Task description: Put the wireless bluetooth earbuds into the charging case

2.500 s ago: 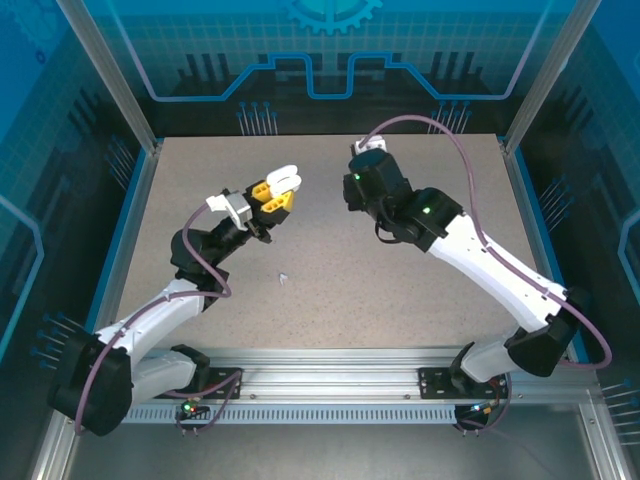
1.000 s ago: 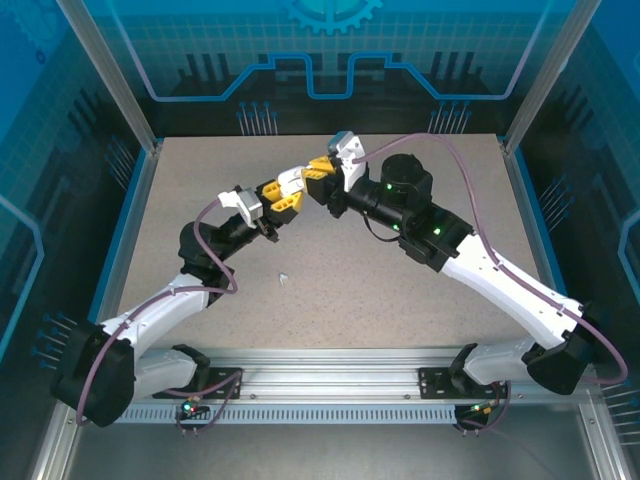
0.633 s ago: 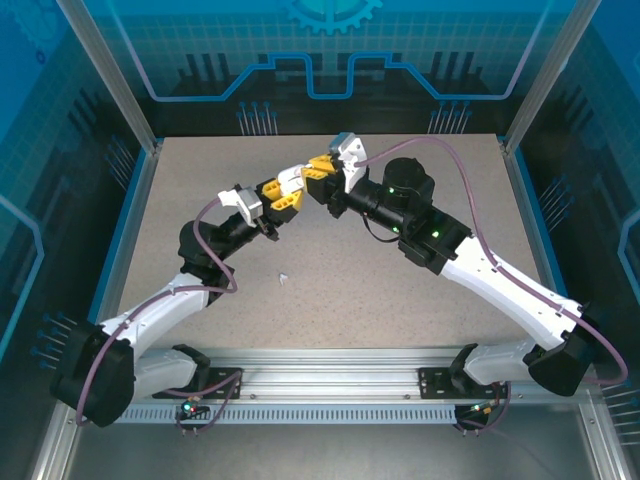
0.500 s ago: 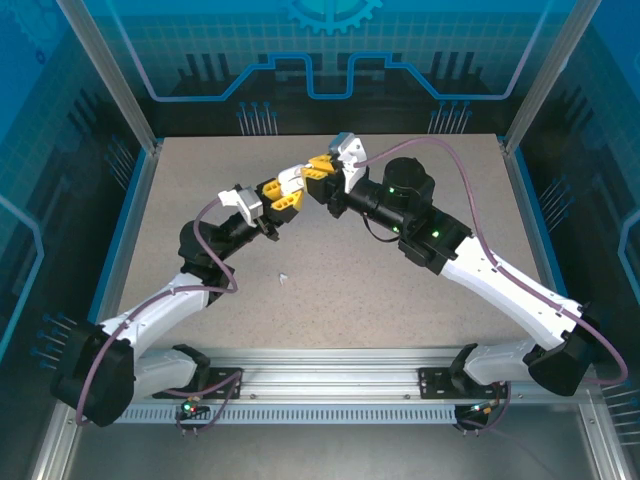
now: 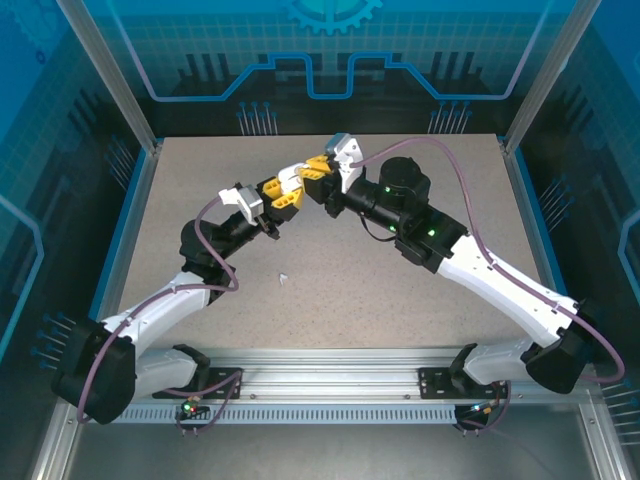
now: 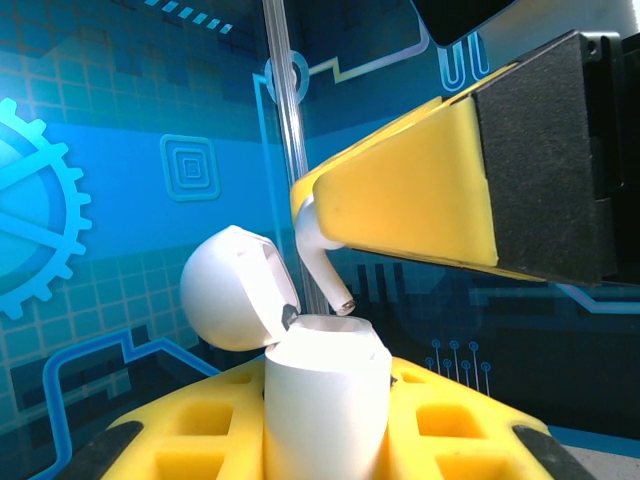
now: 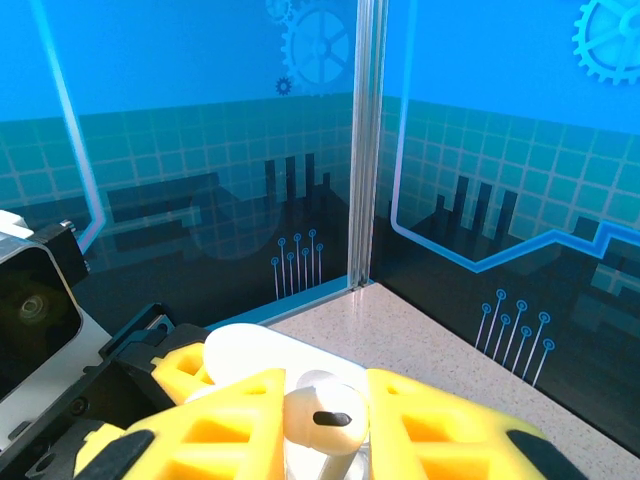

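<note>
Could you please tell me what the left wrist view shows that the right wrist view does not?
Left wrist: the white case, lid flipped back, stands upright in the left hand, and the stem of the white earbud hangs close above the case's mouth, not yet in. Right wrist: the earbud's head end-on, pinched between the right hand's yellow fingers, speckled table beyond. Both: earbud, lid, yellow fingers.
</note>
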{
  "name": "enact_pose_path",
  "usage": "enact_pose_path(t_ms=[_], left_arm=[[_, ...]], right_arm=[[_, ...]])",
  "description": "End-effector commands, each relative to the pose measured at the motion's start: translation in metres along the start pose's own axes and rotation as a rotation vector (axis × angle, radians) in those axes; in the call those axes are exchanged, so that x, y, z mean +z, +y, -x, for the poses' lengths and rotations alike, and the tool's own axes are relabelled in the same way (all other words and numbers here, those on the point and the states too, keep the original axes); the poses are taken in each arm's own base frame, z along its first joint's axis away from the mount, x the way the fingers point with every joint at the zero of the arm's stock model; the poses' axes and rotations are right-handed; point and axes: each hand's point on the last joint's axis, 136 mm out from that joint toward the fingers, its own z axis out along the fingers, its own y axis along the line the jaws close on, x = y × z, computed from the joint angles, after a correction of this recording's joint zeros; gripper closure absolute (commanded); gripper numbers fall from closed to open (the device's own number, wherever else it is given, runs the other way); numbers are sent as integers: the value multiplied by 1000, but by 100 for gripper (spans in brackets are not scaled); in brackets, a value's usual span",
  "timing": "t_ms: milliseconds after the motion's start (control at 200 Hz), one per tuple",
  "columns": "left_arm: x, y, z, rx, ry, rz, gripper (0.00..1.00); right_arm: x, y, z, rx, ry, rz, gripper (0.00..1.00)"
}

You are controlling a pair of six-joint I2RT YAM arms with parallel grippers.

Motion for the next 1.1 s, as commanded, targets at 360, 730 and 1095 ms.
enact_pose_path(t_ms=[360,730,1095], left_arm=[[4,-1,32,34,-89,5,100],[5,-1,33,19,-97,14,100],[6,2,32,11,-98,27,100]], right_arm=[[5,-14,2,25,-26,-22,77],[8,-15,-9,31,-6,-19,78],[8,-16,-20,43,15,-28,79]])
